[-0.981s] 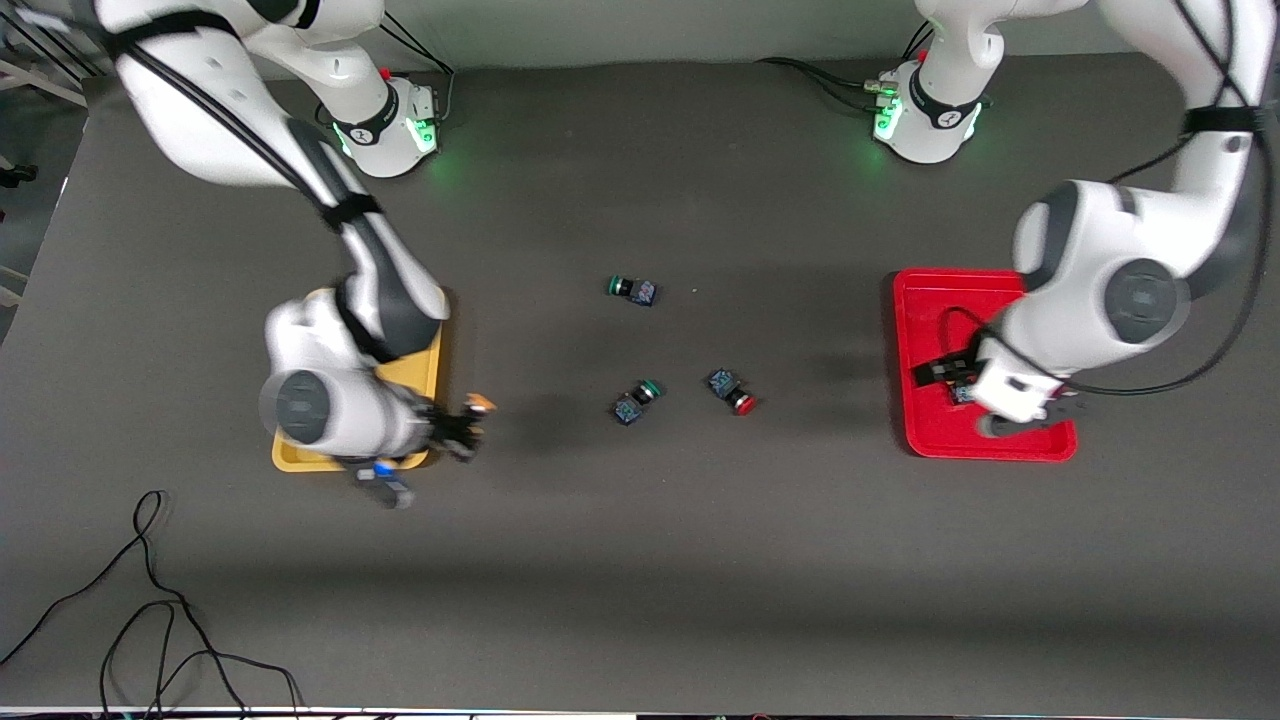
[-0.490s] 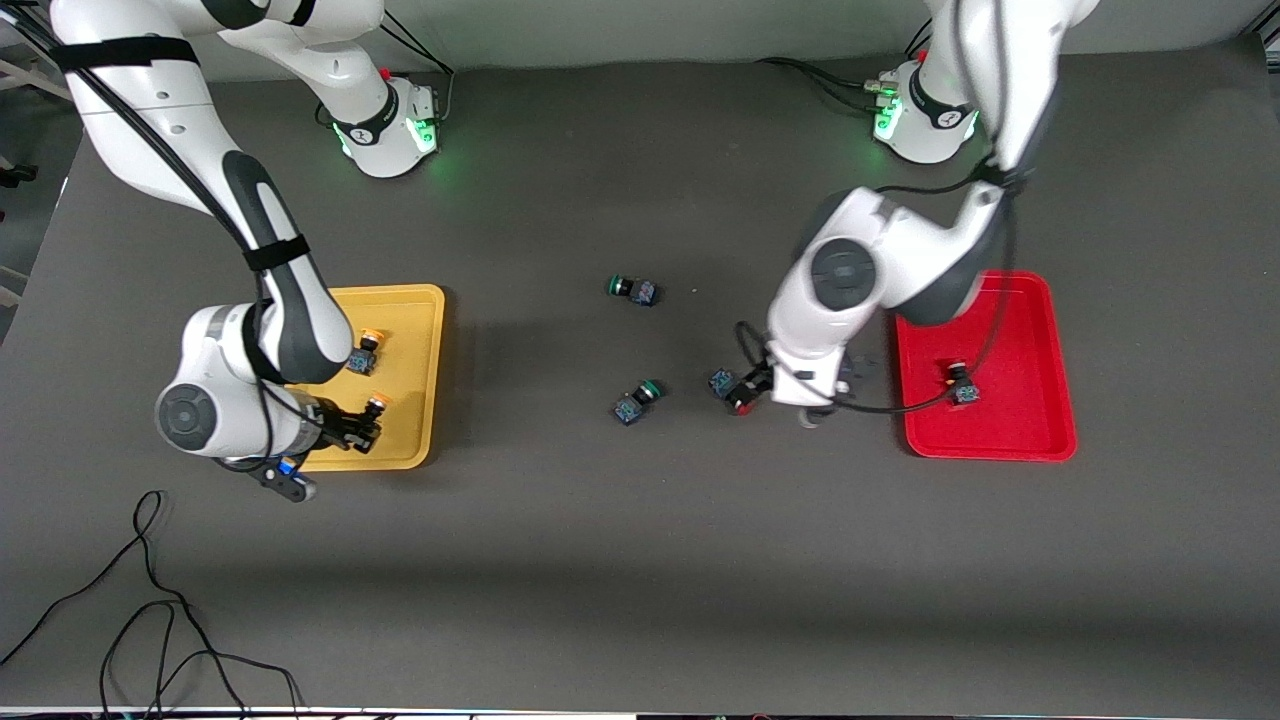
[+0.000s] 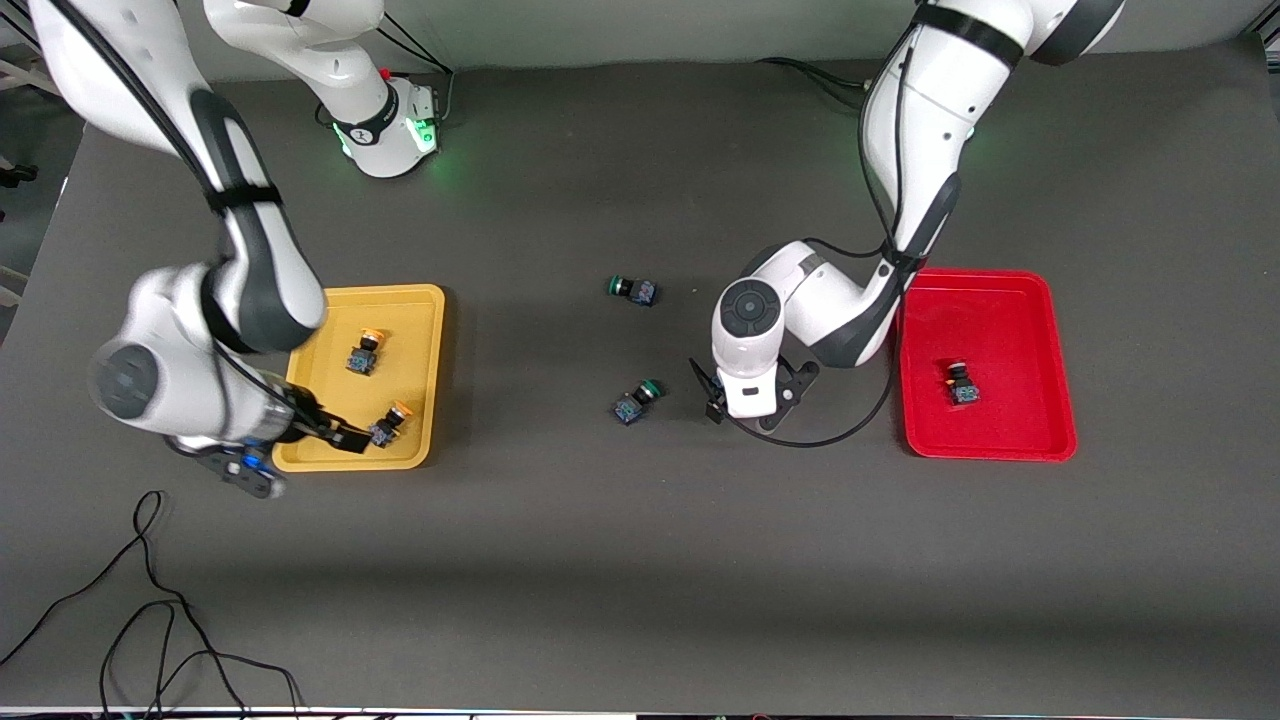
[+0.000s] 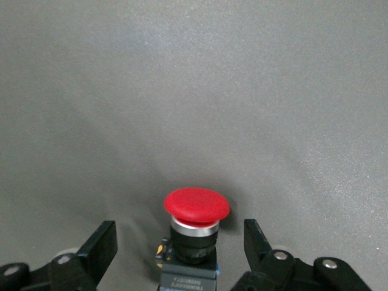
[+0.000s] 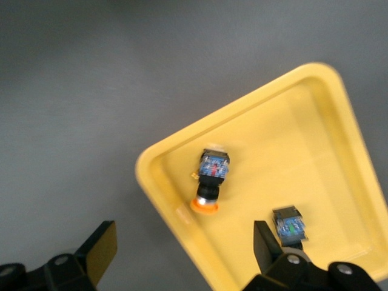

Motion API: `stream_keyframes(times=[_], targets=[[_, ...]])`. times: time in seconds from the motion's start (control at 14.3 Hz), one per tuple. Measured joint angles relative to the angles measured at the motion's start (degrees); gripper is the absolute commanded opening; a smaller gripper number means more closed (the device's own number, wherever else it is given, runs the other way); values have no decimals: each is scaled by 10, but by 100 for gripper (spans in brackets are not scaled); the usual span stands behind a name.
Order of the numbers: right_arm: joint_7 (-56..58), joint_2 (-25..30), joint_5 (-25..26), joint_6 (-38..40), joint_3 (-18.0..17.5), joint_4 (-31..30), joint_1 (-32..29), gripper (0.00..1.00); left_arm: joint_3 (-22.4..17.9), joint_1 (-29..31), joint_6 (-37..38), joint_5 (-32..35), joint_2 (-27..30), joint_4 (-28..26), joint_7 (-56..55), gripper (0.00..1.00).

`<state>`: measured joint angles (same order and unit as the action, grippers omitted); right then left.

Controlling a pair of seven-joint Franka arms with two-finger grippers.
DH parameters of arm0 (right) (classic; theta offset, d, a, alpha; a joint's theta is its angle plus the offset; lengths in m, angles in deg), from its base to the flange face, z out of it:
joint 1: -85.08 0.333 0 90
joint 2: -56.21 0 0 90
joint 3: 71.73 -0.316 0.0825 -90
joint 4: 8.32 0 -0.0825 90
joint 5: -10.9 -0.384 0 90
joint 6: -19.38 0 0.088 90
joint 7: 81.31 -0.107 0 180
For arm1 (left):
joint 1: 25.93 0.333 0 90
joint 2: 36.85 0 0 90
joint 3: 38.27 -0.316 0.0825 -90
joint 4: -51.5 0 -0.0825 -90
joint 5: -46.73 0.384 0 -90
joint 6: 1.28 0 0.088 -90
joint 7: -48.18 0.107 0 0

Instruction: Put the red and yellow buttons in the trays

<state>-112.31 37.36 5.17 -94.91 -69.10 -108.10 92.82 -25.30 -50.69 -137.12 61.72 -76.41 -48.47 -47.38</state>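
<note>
Reaching down between the trays, the left gripper [image 4: 182,257] sits low at the table [image 3: 640,560] with its fingers [image 4: 100,245] spread apart on either side of a red button [image 4: 195,227]. That button lies on its side between them; the left wrist view shows gaps on both sides, so nothing is clamped. From the front camera the arm's wrist hides this button almost wholly.

A second red button [image 3: 962,384] lies in the red tray [image 3: 1040,300], at the left arm's end of the table.

Over at the right arm's end, the right gripper [image 3: 345,438] hangs over the corner of the yellow tray [image 3: 425,300] nearest the front camera, fingers [image 5: 97,245] wide apart and holding nothing. Two yellow buttons rest in that tray: one [image 3: 388,423] just beside the gripper's tips, lying on its side, and the other [image 3: 364,353] farther from the front camera, apart from the first. The right wrist view shows both, one [image 5: 210,182] with its orange-yellow cap toward the tray's wall and the other [image 5: 289,223] partly hidden by a finger.

Two green-capped buttons lie on the bare table between the trays: one [image 3: 636,400] near the left gripper, the other [image 3: 633,289] farther from the front camera.
</note>
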Motion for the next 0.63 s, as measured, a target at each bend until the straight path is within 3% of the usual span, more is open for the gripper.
stream_keyframes(times=[0.07,0.35,0.63], targets=[[0,29,0,14,0,8,1,100,0,0,1,0,1,5,0,0],[49,132,0,33,0,16,4,100,-2,0,10,4,4,22,29,0],[189,160,1,50,25,16,3,100,-5,15,82,-10,15,78,89,0]])
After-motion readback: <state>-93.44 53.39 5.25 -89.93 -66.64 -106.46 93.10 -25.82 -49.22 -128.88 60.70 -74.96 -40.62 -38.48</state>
